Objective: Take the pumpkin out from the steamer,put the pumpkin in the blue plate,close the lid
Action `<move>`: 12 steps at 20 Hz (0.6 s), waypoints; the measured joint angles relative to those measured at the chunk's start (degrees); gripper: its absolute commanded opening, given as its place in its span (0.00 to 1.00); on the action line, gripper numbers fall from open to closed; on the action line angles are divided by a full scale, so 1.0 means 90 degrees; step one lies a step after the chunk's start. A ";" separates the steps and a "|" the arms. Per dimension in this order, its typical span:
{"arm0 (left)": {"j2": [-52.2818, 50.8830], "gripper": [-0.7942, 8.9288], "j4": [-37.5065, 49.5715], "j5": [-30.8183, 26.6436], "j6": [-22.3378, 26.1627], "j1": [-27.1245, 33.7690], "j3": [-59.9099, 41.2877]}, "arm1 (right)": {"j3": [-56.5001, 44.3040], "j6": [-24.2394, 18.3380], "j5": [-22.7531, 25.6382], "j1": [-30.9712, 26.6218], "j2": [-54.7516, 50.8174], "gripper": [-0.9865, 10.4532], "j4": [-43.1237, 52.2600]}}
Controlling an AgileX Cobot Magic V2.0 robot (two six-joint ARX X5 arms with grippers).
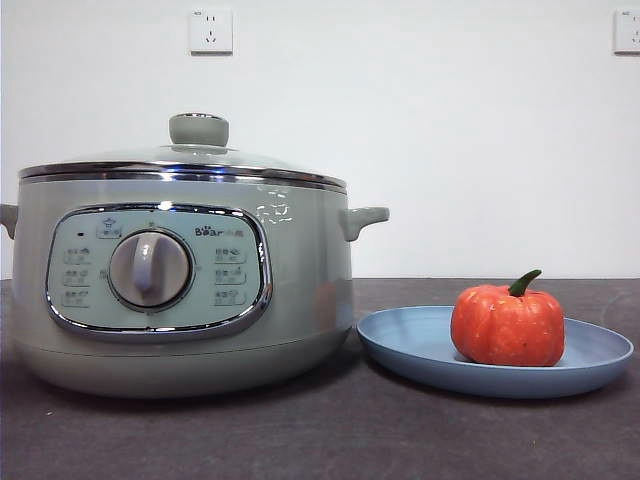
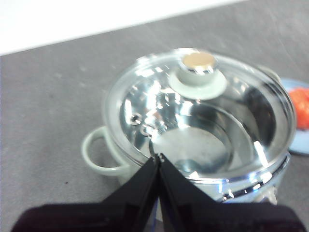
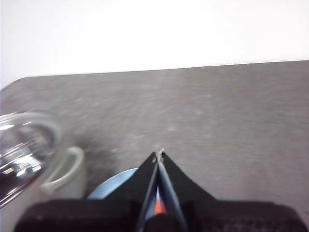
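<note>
Nearest across the dark grey table point(image 1: 300, 440): the blue plate point(image 1: 420, 345), lying flat just beside the steamer's base on its handle side, apparently not quite touching it. On the plate, upright and near its middle, the pumpkin point(image 1: 507, 326), orange-red, ribbed, green stem curving up. Placed low and open like that, presumably so the pumpkin could be set down from above with nothing to clear but a shallow rim.

Beside it, the steamer point(image 1: 180, 290), pale sage green, control dial facing forward, "Bear" logo beside it. On top, the glass lid point(image 1: 185, 165), seated level all round on the chrome rim, pale green knob upward. Through the glass in the left wrist view, only a bare, shiny inner pot point(image 2: 198, 145), nothing inside.

Above, out of the front view: the left pincer point(image 2: 158, 157), jaws pressed together and holding nothing, hanging over the near edge of the lid, clear of the knob point(image 2: 198, 72). The right pincer point(image 3: 159, 153), likewise closed tight and empty, hanging above the plate, a sliver of orange showing below its jaws.

Judged from this layout, all three steps done; both arms apparently lifted clear so as not to disturb lid or pumpkin.

Farthest back, a white wall point(image 1: 400, 120) with two sockets.
</note>
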 measured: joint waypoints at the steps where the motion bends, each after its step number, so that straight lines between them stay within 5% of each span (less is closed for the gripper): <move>1: -0.0007 0.08 -0.0012 -0.0022 -0.0041 0.0000 0.0000 | 0.0000 0.0080 0.0185 0.0000 0.0012 0.09 0.0022; 12: 0.0032 0.08 -0.0233 -0.0022 -0.0109 0.0000 -0.0007 | 0.0000 0.0255 0.0391 -0.0002 0.0046 0.09 0.0010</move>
